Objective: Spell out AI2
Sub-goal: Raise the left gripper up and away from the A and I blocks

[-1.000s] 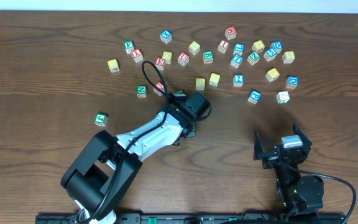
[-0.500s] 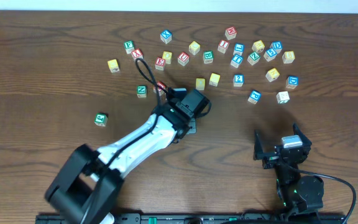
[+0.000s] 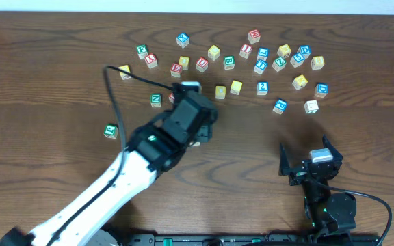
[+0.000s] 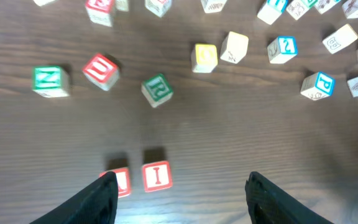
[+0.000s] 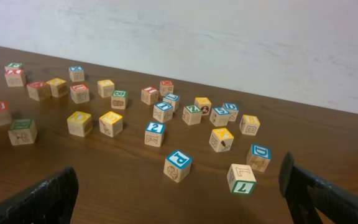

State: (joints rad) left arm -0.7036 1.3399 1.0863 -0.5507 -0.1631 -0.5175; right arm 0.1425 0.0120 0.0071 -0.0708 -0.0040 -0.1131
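Overhead, the right gripper [image 3: 310,161] sits close to the near edge, toward the right corner. In its wrist view its jaws stand wide with nothing between them. Bare wood lies between it and the nearest blocks. The left arm [image 3: 125,174] runs diagonally from the near-left corner to mid-table, and its wrist covers what lies under it. A lone green block [image 3: 111,130] lies off its left side, toward the left edge.

In the left wrist view the left gripper [image 4: 182,196] stands part open and empty. The red I block [image 4: 156,175] lies just ahead, nearer the left finger. A second red block [image 4: 120,181] sits just beside it without touching, its letter partly cut off by that finger. Open wood lies to the right of the pair.

Farther on lie a green N [image 4: 48,81], a red U [image 4: 101,71], a green R [image 4: 156,89] and a yellow block [image 4: 205,57]. The blue 2 block [image 4: 282,48] lies beyond, off to the right, with neighbours near it. The rest of the blocks are scattered in a band along the far edge.
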